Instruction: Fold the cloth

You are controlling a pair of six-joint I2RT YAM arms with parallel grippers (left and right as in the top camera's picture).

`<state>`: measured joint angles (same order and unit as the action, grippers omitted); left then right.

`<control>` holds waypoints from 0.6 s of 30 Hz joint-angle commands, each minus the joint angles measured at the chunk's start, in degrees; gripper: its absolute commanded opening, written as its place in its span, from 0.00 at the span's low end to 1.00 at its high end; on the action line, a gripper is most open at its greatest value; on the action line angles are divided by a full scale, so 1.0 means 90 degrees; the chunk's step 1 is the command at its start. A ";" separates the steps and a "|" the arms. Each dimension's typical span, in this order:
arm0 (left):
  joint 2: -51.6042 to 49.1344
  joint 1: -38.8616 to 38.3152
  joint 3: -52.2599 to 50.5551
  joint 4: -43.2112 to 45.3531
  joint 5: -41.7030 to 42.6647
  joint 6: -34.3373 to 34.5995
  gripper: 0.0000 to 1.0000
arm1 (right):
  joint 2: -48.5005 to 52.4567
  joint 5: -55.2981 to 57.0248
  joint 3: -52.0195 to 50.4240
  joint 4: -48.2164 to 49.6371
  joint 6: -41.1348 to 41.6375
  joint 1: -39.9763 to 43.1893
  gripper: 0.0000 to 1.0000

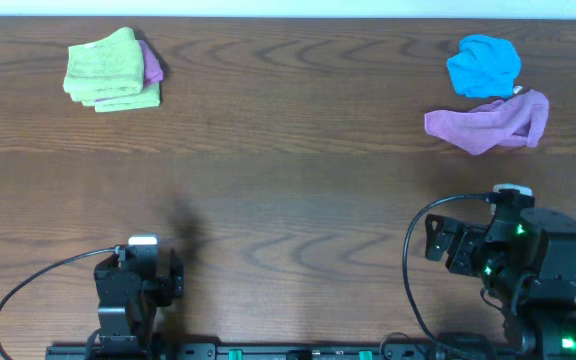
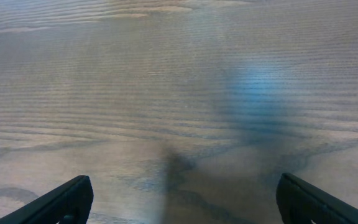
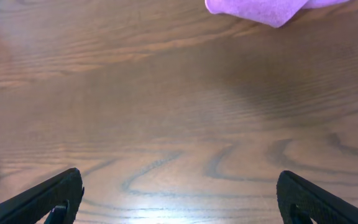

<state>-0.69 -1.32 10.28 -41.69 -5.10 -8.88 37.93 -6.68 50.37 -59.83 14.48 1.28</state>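
Observation:
The lime-green cloth (image 1: pixel 108 68) lies folded in a thick stack at the far left of the table, on top of a purple cloth (image 1: pixel 151 62) that peeks out at its right side. My left gripper (image 2: pixel 182 199) is open and empty, low over bare wood near the front edge, far from the cloth. My right gripper (image 3: pixel 179 198) is open and empty over bare wood at the front right. In the overhead view the left arm (image 1: pixel 136 285) and right arm (image 1: pixel 503 250) both sit near the table's front.
A bright blue cloth (image 1: pixel 483 65) lies crumpled at the far right. A purple cloth (image 1: pixel 493 122) lies crumpled just in front of it; its edge shows at the top of the right wrist view (image 3: pixel 260 9). The table is dark wood (image 1: pixel 288 190).

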 commanded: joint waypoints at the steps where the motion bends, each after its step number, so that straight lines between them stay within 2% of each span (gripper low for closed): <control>1: 0.0049 0.0024 -0.0104 -0.0053 0.0027 -0.0061 0.95 | -0.0206 0.0425 -0.0180 0.0041 0.0146 0.0019 0.99; 8: 0.0049 0.0024 -0.0104 -0.0053 0.0027 -0.0061 0.95 | -0.2157 0.0673 -0.2412 0.1571 -0.0495 -0.0080 0.99; 14: 0.0049 0.0024 -0.0107 -0.0053 0.0027 -0.0061 0.95 | -0.3286 0.0704 -0.3602 0.2052 -0.1132 -0.0141 0.99; 18: 0.0049 0.0024 -0.0104 -0.0053 0.0027 -0.0061 0.95 | -0.3742 0.0719 -0.4119 0.2142 -0.1168 -0.0146 0.99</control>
<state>-0.60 -1.32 10.26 -41.63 -4.93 -8.91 6.48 -1.08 15.55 -41.12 6.13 0.40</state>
